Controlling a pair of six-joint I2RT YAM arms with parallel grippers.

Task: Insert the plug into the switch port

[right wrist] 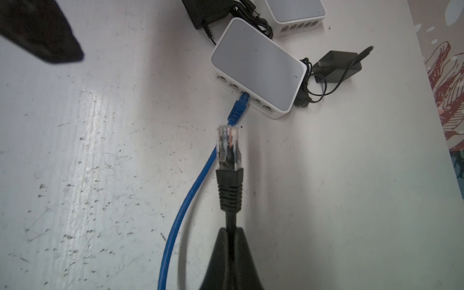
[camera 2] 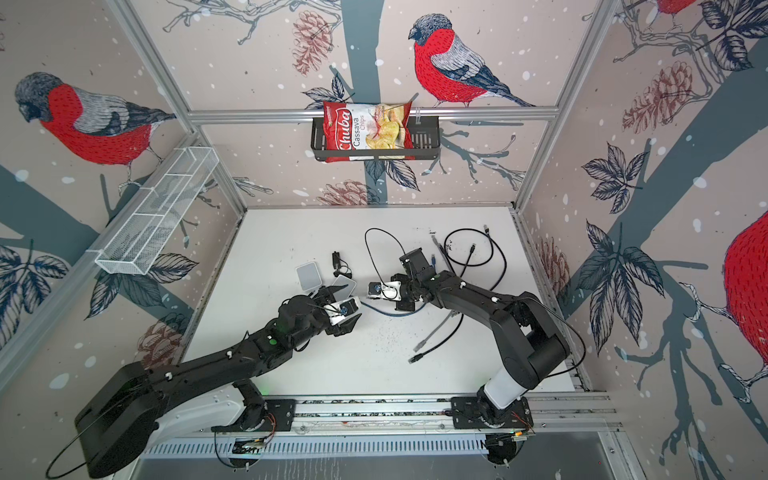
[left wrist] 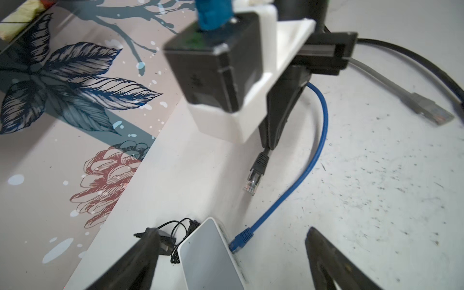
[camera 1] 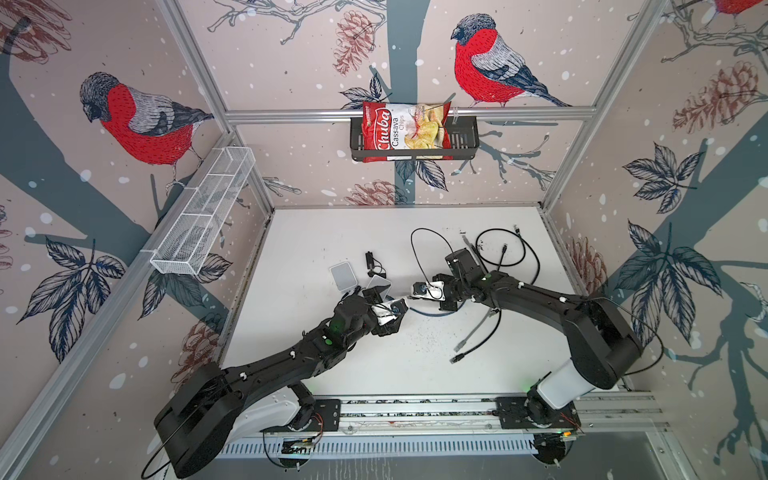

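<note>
Near the centre of the white tabletop (camera 1: 316, 232), a flat white network switch (right wrist: 256, 66) is set. A second white switch (right wrist: 296, 12) lies beside it, at ten o'clock in a top view. A blue cable plug (right wrist: 239, 105) is seated in its middle port. A black cable's clear plug (right wrist: 227, 145) is held just before that port row, above the table, at three o'clock in both top views.

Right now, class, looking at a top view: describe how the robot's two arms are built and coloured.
Both the left arm and right arm are matte black jointed links with white base shells, small white clips, green indicator lights and thin black cables looping alongside. Each ends in tapered black jaws beside a white wrist-camera mount.
</note>
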